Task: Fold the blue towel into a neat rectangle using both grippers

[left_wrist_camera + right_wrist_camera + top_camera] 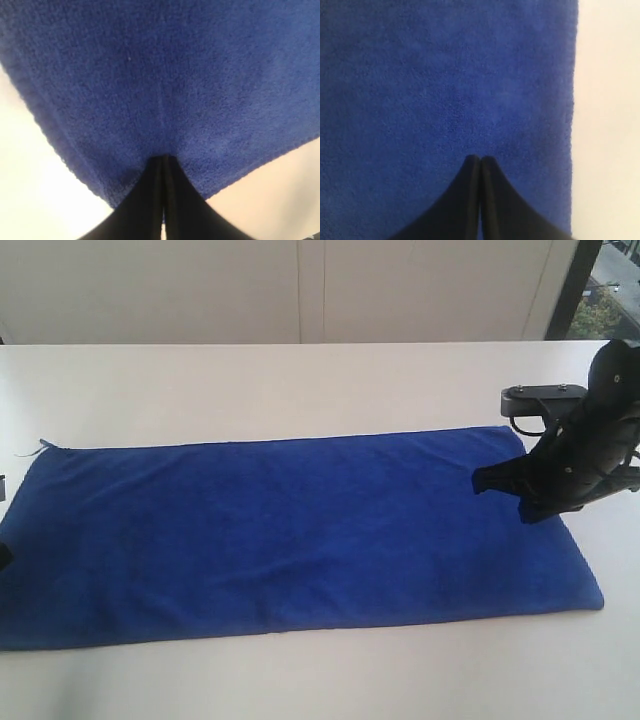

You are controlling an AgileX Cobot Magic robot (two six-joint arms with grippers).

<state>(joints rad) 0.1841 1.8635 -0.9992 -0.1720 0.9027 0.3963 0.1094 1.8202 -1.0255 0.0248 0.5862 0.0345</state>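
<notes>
Left wrist view showed my left gripper (163, 159) clenched, tips on a corner of the blue towel (165, 75); the right gripper (479, 159) was clenched too, beside the opposite short hem. The towel lay spread flat on the white bench (300, 380); the exterior view nearly cut off my right gripper.

A white table (250, 380) is backed by pale wall panels (150, 290); daylight and greenery are seen through a dark-framed window (612, 290) at the upper right.
</notes>
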